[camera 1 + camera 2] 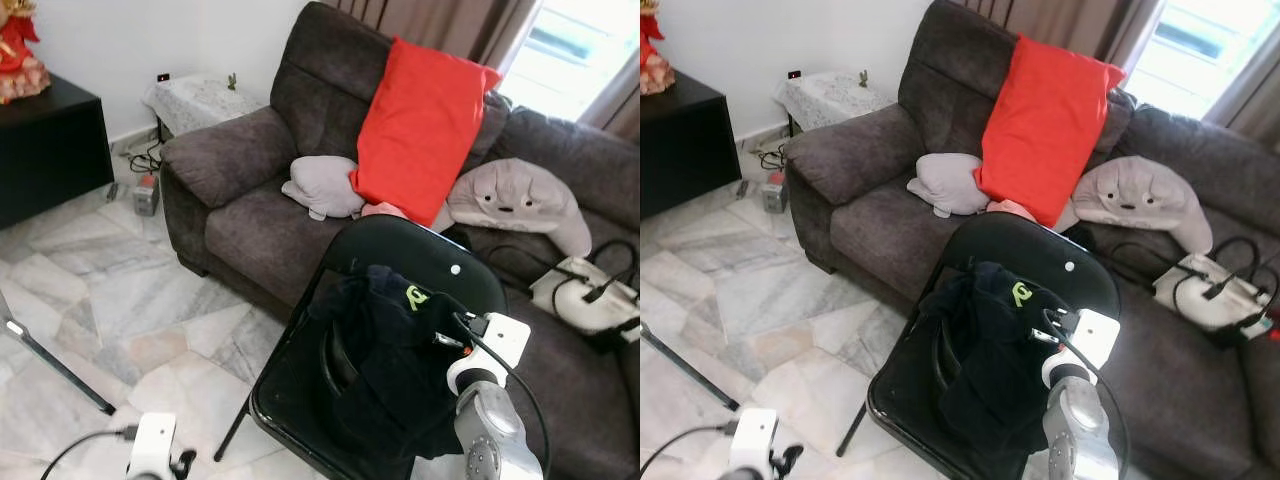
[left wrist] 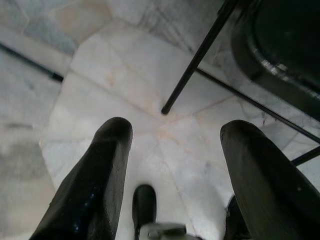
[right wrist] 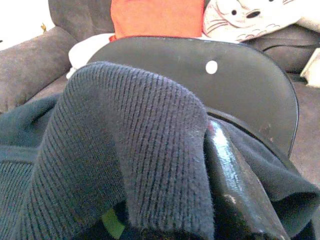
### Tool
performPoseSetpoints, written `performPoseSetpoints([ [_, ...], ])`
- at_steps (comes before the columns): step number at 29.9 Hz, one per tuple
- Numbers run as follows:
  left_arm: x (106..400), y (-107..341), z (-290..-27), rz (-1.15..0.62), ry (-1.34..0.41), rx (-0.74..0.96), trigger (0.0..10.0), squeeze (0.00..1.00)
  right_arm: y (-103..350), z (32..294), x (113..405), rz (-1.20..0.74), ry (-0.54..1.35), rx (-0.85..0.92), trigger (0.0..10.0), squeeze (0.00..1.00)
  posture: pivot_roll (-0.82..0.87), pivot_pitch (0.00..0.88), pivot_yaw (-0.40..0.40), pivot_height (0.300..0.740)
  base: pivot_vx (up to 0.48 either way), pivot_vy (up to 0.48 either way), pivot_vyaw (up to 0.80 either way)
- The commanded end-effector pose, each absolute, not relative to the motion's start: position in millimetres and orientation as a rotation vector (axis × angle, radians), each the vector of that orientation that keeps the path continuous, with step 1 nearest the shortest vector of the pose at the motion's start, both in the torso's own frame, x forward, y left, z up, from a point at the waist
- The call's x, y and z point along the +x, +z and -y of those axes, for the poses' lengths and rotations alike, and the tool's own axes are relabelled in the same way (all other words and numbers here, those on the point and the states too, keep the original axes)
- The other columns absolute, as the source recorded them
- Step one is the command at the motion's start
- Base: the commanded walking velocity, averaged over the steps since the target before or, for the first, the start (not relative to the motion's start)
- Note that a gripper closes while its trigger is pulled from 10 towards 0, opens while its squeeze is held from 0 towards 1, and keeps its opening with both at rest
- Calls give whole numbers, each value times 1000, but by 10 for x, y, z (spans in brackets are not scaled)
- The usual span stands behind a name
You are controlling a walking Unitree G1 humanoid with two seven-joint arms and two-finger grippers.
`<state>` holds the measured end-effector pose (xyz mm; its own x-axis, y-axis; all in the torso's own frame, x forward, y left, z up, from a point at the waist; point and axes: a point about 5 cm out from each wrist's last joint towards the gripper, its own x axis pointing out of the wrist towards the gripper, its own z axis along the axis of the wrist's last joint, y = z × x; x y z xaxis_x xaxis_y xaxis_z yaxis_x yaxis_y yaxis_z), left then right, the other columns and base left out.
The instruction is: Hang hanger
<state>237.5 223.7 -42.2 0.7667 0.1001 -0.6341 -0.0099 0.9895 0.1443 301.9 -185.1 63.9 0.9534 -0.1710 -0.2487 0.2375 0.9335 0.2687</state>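
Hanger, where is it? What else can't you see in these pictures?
- Hanger: only a dark curved loop shows in the eye views; the dark clothes on the chair cover the rest.
- Right hand: in the right wrist view the clothes drape over its fingers, so open or shut is unclear.
- Left hand: the eye views' bottom edge cuts off its arm.
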Motion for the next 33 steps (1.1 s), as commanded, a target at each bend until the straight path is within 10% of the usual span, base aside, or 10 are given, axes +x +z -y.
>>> performPoseSetpoints([
  [1, 2342, -473, -2132, -721, 12, 161, 10000, 0, 619, 1957, 3005, -220, -254, 320, 10000, 0, 530, 0, -327, 740, 0, 0, 0],
  [12, 2370, -455, -2125, -707, 29, 131, 10000, 0, 553, 1973, 2968, -218, -296, 340, 10000, 0, 495, 0, -290, 740, 0, 0, 0],
  [33, 2237, -448, -2520, -720, 253, -43, 10000, 0, 1030, 2187, 2932, 39, -504, 299, 10000, 0, 2, 0, 70, 740, 0, 0, 95],
])
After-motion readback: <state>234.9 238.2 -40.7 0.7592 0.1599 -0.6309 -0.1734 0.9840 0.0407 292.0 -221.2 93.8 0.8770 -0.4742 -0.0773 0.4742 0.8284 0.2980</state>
